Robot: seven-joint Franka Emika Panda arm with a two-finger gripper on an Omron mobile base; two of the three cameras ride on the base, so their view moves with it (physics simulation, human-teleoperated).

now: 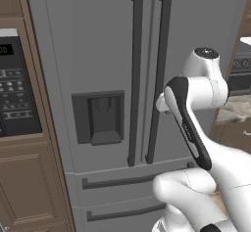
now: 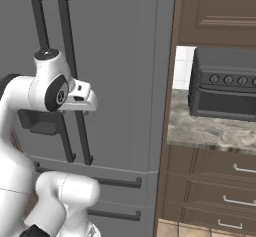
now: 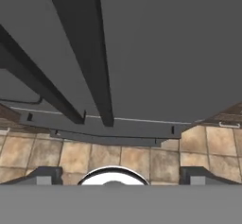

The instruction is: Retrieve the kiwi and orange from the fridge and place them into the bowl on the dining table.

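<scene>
- You face the fridge [image 1: 98, 55], a tall grey French-door unit with both doors shut; the orange and the kiwi cannot be seen from here
- Two long dark vertical handles [image 1: 159, 74] run side by side down the middle of the doors, and two drawers with horizontal bars sit beneath them
- A dark dispenser recess [image 1: 100, 116] sits in the left door, to the left of the handles
- Your white arm [image 1: 196, 108] rises in front of the right door, its wrist level with the middle of the handles
- On the left of the fridge you have brown cabinets holding a black built-in microwave [image 1: 12, 89] with a keypad
- On the right you see a dark toaster oven [image 2: 225, 83] standing on a speckled stone tabletop [image 2: 210, 128] over brown drawers
- The hand [image 3: 118, 173] points down along the fridge front, just before the right handle in the hand view, with tan floor tiles [image 3: 137, 159] below it
- Its fingertips [image 3: 45, 175] stand wide apart, almost fully spread, and you hold nothing between them
</scene>
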